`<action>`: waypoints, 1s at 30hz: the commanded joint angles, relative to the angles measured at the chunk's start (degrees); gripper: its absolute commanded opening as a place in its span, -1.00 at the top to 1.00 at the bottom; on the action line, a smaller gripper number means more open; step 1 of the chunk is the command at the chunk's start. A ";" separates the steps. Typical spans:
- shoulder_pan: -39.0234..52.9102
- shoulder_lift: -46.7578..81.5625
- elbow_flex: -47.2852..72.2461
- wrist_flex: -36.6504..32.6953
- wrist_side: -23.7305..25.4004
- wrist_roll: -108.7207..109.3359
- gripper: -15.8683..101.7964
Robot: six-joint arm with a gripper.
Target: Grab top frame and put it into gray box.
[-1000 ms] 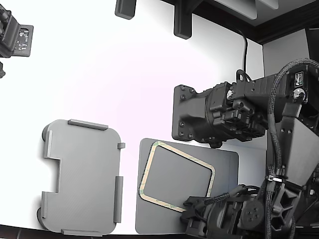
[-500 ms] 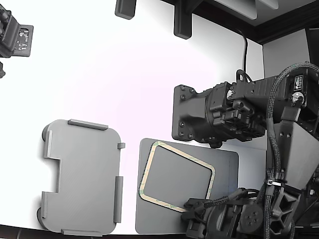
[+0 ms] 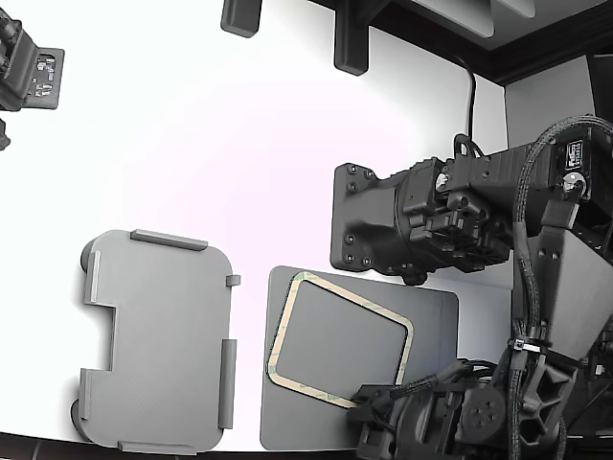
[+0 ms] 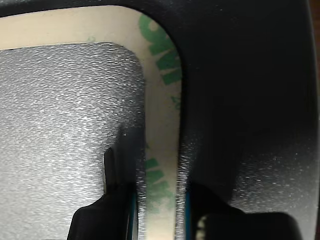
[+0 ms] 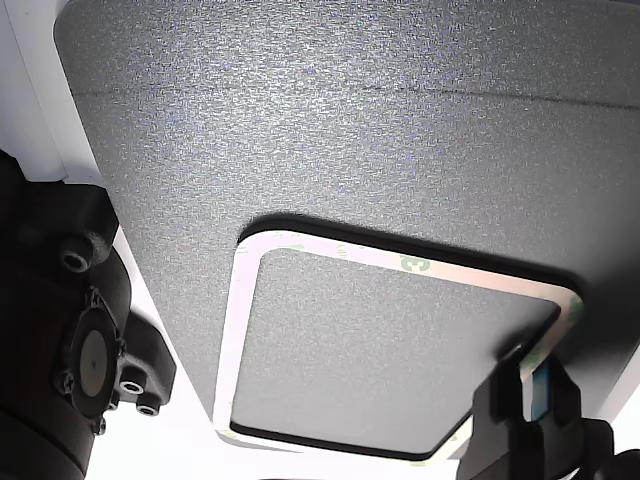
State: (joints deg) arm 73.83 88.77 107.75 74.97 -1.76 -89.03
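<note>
Pincer [image 4: 156, 210] has settled astride top frame [image 4: 161, 125]; gray box [image 3: 158, 340] empty.

The top frame [image 4: 161, 120] carries green printed marks, cut off and too blurred to read in the wrist view. In the other view, one green mark on it [image 5: 412, 264] resembles a "3".

The exterior view looked straight down from high above, taking in the table [image 3: 239, 125], the gray box [image 3: 158, 340], the dark mat [image 3: 431, 316] and both arms. The wrist view sat very close behind the hand [image 4: 156, 210], facing the top frame [image 4: 162, 130]. The other view looked low across that same frame and mat, beside the hand.
</note>
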 commanded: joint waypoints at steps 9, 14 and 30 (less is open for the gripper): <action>-0.62 2.46 -7.47 5.19 2.37 2.46 0.92; 0.44 2.99 -22.76 16.61 8.26 16.96 0.92; -8.35 1.85 -35.77 19.78 33.57 88.51 0.92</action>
State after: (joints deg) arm 68.99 88.95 73.48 94.22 31.64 -17.40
